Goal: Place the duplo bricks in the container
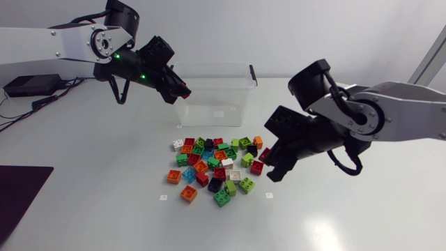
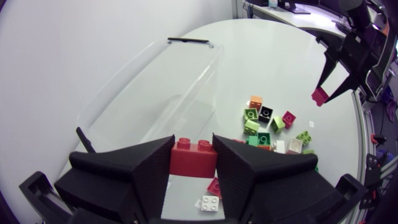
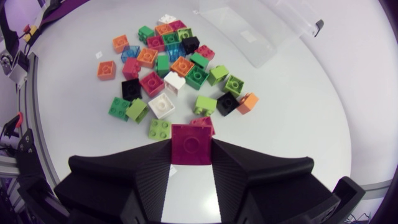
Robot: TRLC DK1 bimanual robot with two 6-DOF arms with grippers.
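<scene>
My left gripper [image 1: 181, 88] hangs over the left end of the clear plastic container [image 1: 216, 97], shut on a red duplo brick [image 2: 194, 159]. In the left wrist view the brick sits between the fingers, above the container's [image 2: 149, 99] open rim. My right gripper [image 1: 269, 169] is at the right edge of the pile of coloured bricks [image 1: 212, 164], a little above the table. It is shut on a magenta brick [image 3: 191, 144], with the pile [image 3: 168, 68] spread ahead of it. The left wrist view also shows that gripper [image 2: 323, 93] holding its brick [image 2: 319, 96].
The container [image 3: 261, 28] stands at the back middle of the table, with a black clip [image 1: 252, 72] on its right end. A dark mat [image 1: 21, 195] lies at the front left and a black box [image 1: 31, 85] with cables at the far left.
</scene>
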